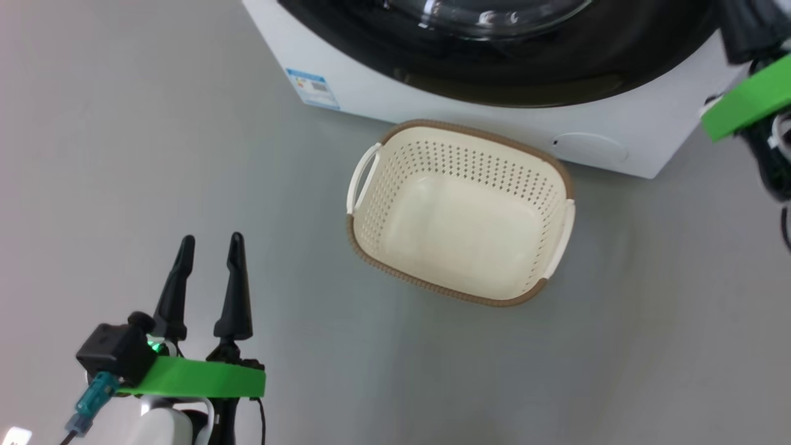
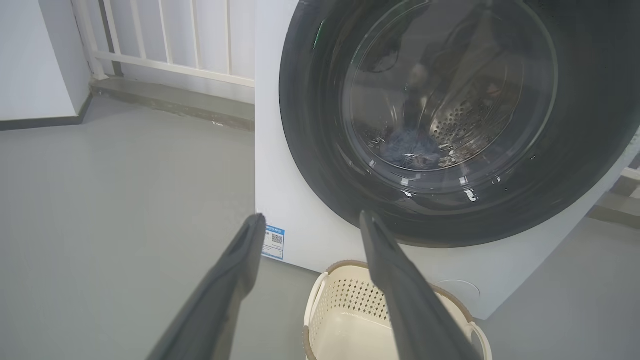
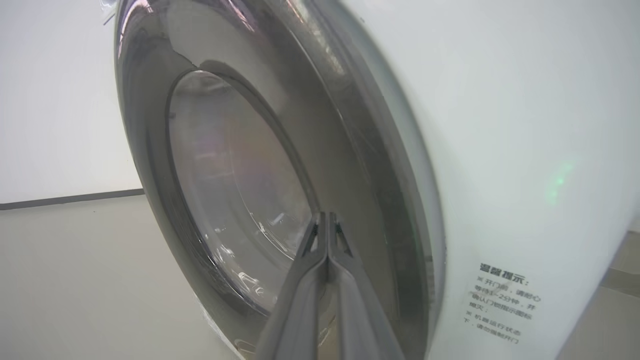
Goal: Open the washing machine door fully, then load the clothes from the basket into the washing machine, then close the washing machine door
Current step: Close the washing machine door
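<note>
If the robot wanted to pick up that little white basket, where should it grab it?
Probably by the white loop handle on the left side of the basket. The handle stands off the wall and leaves a gap a finger could slip through. It also faces the open left gripper, so coming in from the left and slightly above looks easiest.

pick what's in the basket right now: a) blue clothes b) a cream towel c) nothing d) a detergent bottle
c, the basket shows only its bare cream floor in the head view, while a lump of bluish clothes lies in the drum behind the glass of the washing machine door in the left wrist view.
</note>
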